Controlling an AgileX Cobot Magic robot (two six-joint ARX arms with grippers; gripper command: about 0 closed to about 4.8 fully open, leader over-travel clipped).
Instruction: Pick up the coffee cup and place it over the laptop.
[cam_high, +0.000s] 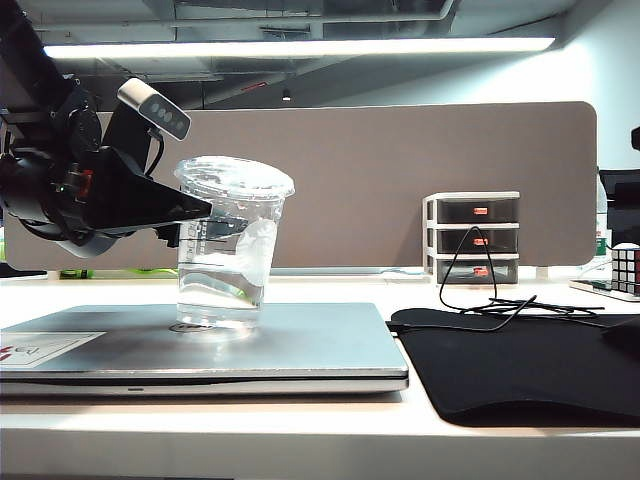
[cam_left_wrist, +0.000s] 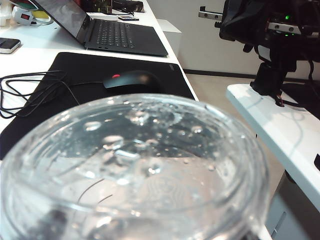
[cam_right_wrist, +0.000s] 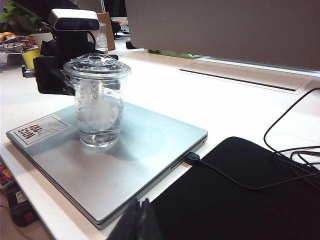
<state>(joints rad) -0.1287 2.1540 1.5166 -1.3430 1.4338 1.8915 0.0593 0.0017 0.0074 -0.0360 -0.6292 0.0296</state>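
Note:
The coffee cup (cam_high: 230, 250), clear plastic with a flat lid, stands tilted slightly to the right on the lid of the closed silver laptop (cam_high: 300, 345), toward its stickered end. My left gripper (cam_high: 215, 218) reaches in level from the left, with one finger on each side of the cup's upper half. Whether its pads press the wall I cannot tell. In the left wrist view the cup's lid (cam_left_wrist: 140, 170) fills the picture and hides the fingers. The right wrist view shows the cup (cam_right_wrist: 98, 105) on the laptop (cam_right_wrist: 135, 160), and my right gripper (cam_right_wrist: 142, 220) shut, hovering near the laptop's corner.
A black mat (cam_high: 520, 370) lies right of the laptop with a mouse (cam_left_wrist: 132, 80) and a looped black cable (cam_high: 490, 300) on it. A small drawer unit (cam_high: 472, 238) and a puzzle cube (cam_high: 625, 268) stand at the back right. A grey partition (cam_high: 400, 180) closes the back.

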